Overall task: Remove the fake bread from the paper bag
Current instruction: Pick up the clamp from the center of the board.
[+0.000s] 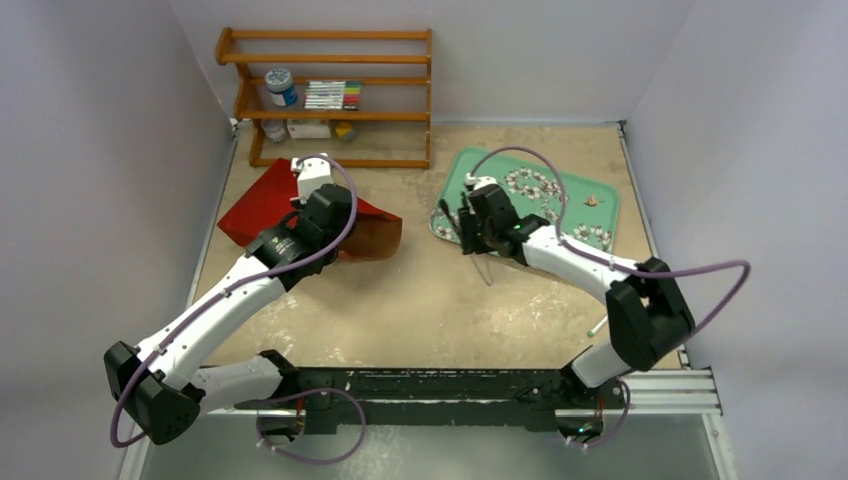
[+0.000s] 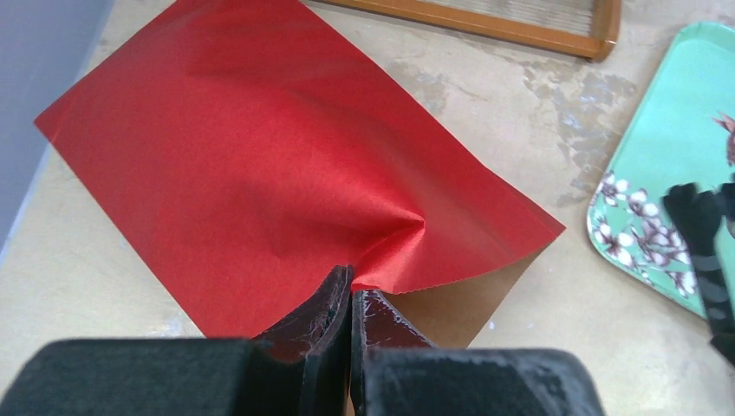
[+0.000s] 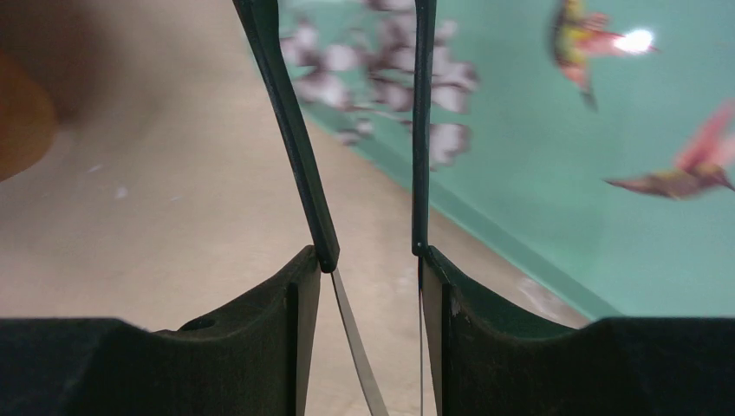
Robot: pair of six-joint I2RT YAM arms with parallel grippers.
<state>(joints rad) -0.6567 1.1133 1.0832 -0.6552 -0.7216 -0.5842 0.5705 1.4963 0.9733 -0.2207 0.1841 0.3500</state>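
The red paper bag [image 1: 262, 205] is at the left, its brown kraft inside [image 1: 378, 240] showing at the lifted mouth. In the left wrist view the bag [image 2: 260, 156] covers the left and centre of the frame. My left gripper [image 1: 330, 215] [image 2: 351, 282] is shut, pinching the upper red layer at the zigzag rim. My right gripper [image 1: 468, 226] [image 3: 373, 256] is closed on thin metal tongs [image 3: 295, 147] with black tips, over the tray's near-left corner. No bread piece is clearly visible. A blurred orange-brown shape [image 3: 17, 113] sits at the left edge of the right wrist view, and I cannot tell what it is.
A green flower-patterned tray [image 1: 480, 165] lies at the right rear and also shows in the left wrist view [image 2: 676, 130] and the right wrist view [image 3: 563, 217]. A wooden rack [image 1: 330, 100] with small items stands at the back left. Walls close in both sides.
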